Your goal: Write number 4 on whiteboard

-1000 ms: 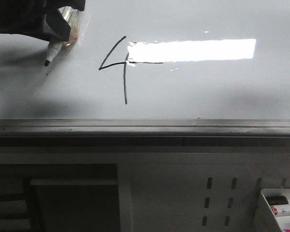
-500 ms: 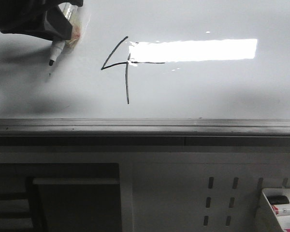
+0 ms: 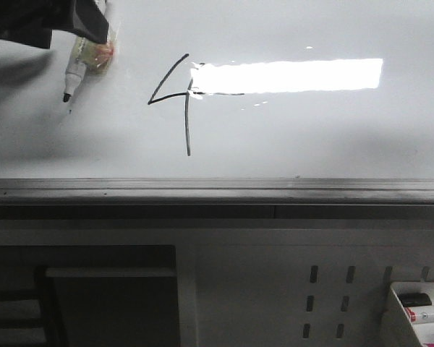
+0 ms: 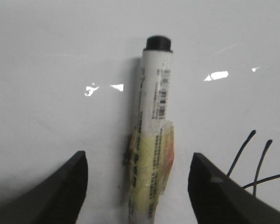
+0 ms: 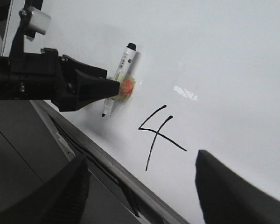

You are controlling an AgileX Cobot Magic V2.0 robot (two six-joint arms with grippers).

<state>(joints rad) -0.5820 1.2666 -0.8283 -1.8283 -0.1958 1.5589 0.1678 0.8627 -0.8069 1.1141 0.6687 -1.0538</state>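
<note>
A glossy whiteboard (image 3: pixel 333 130) fills the upper part of the front view, with a grey metal ledge (image 3: pixel 217 189) along its lower edge and a perforated panel (image 3: pixel 325 300) beneath. A bright rectangular reflection (image 3: pixel 289 75) is seen on the board. The number 4 (image 3: pixel 177 97) is drawn in thin black line just beside the reflection's near end, its bar running into the glare; slant, bar and stem are all present, so the writing is judged complete.

Well to the left of the number 4, a black-tipped marker (image 3: pixel 74 69) is seen with tape wrapped round its barrel, its tip pointing down toward the ledge. In the left wrist view the left gripper (image 4: pixel 137 186) is spread wide, both fingers standing clear of the marker (image 4: pixel 151 135) between them. The marker appears to lie against the board, perhaps by a magnet or the tape; this cannot be told. It is judged that the tool is being let go because the stroke work is finished.

The right gripper (image 5: pixel 140 186) is held wide apart and empty, well back from the number 4, apparently kept out of the way. A tray of spare markers (image 3: pixel 423 311) is seen below the ledge.
</note>
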